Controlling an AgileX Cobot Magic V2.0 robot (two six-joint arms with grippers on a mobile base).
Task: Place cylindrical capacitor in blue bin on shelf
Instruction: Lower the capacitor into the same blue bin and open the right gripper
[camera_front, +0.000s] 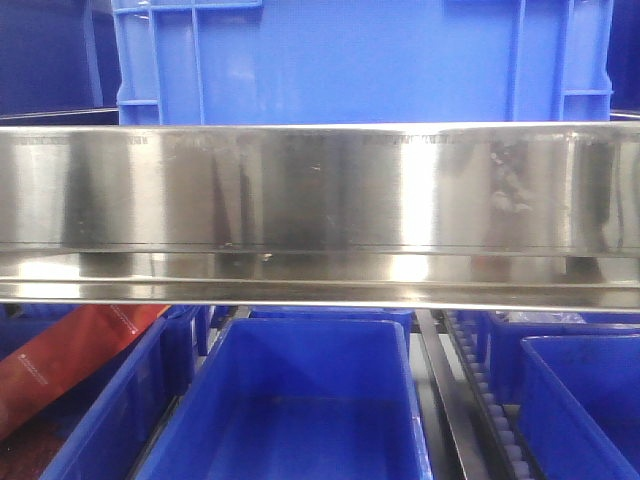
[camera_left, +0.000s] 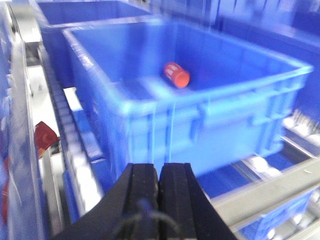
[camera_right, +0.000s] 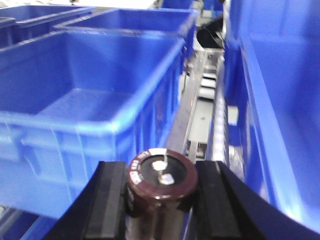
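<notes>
Right fingers (camera_right: 162, 192) clamp the brown capacitor (camera_right: 161, 187); left fingers (camera_left: 159, 192) pressed together, seemingly empty amid blur.

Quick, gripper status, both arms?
Left gripper: closed, empty.
Right gripper: closed on the cylindrical capacitor, held beside a blue bin.

A broad, mirror-bright stainless-steel rail (camera_front: 320, 190) spans the front view, catching blurred reflections and white glare. Behind and below it, rows of blue plastic bins crowd every gap; a red cardboard strip (camera_front: 75, 355) lies lower left.
</notes>
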